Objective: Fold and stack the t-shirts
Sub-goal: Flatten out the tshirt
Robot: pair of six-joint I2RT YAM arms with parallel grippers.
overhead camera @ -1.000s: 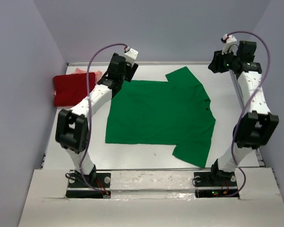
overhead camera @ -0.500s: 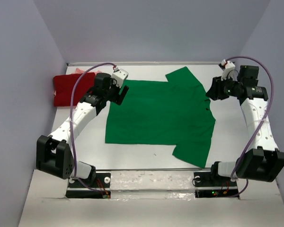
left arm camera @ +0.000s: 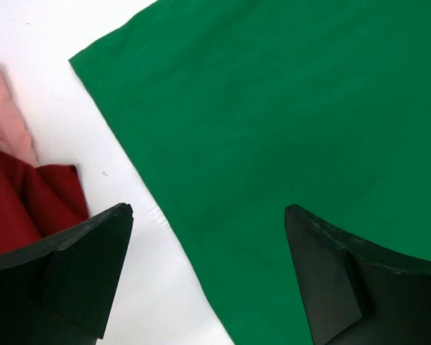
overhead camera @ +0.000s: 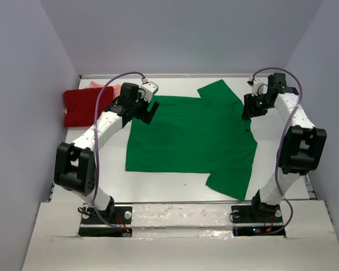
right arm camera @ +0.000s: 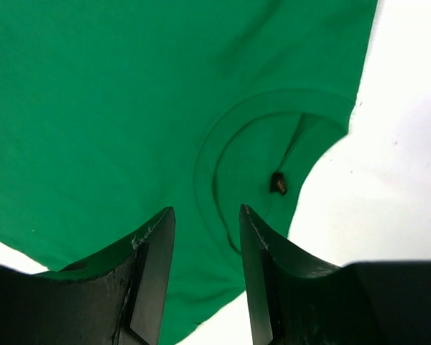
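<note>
The salmon-pink t-shirt (overhead camera: 108, 87) is mostly hidden behind the folded dark red t-shirt (overhead camera: 82, 107) at the table's (overhead camera: 282, 164) far left, and my left wrist view cuts both off at its edge. The tag inside the collar is too small to read. The green t-shirt (overhead camera: 192, 135) lies spread flat mid-table. My left gripper (left arm camera: 207, 210) stands wide open above its far-left edge, gripping nothing. My right gripper (right arm camera: 206, 210) hangs over the neckline with its jaws partly apart and no cloth between them. A second ago both grippers sat higher, near the far edge — since then they have come down toward the shirt, and my left jaws have spread wider.
</note>
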